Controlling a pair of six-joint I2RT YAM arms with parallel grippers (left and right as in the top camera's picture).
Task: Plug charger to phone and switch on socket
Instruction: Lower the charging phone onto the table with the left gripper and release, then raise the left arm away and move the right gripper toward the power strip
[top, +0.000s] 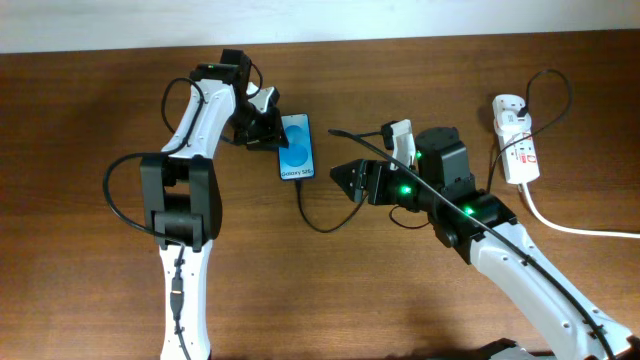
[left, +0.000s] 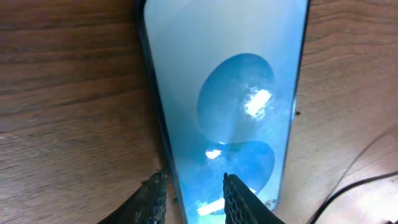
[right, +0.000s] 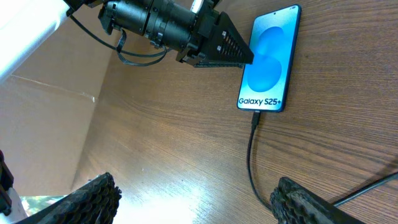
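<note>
The charger (top: 318, 222) meets the near end of the phone (top: 296, 147), socket (top: 515, 140) far right.

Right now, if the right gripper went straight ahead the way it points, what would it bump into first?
Probably the black cable lying just ahead of the right gripper, then the phone behind it. Height is unclear, so it might pass above the cable.

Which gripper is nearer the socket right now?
Right. The right gripper sits mid-table, left of the socket, with bare wood between them. The left gripper is farther off, at the edge of the phone facing away from the socket.
</note>
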